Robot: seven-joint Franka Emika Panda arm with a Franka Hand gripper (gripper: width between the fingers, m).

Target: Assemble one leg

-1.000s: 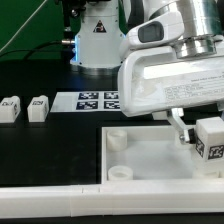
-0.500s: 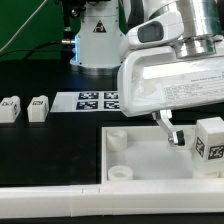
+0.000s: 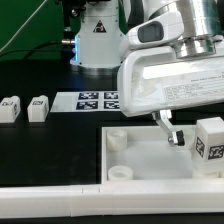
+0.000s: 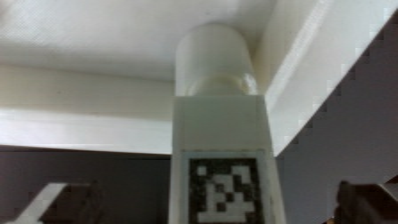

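Note:
A leg [image 3: 210, 138], a small white block with a square tag, stands upright in the corner of the large white tray [image 3: 140, 158] at the exterior view's right. My gripper [image 3: 198, 140] is open around it. One finger [image 3: 170, 130] stands apart from the leg's side and the other is hidden behind it. In the wrist view the leg [image 4: 222, 120] runs up the middle between the two fingertips [image 4: 59, 202], with a clear gap on each side. My gripper [image 4: 221, 206] holds nothing.
Two more legs [image 3: 11, 108] [image 3: 39, 107] stand on the black table at the exterior view's left. The marker board [image 3: 95, 100] lies behind the tray. The tray has round sockets [image 3: 114, 139] [image 3: 120, 172] on its left side. A white rail [image 3: 60, 200] runs along the front.
Since a second ago the visible finger has moved away from the leg: the gripper opened and let the leg go. Nothing has moved in the last half second.

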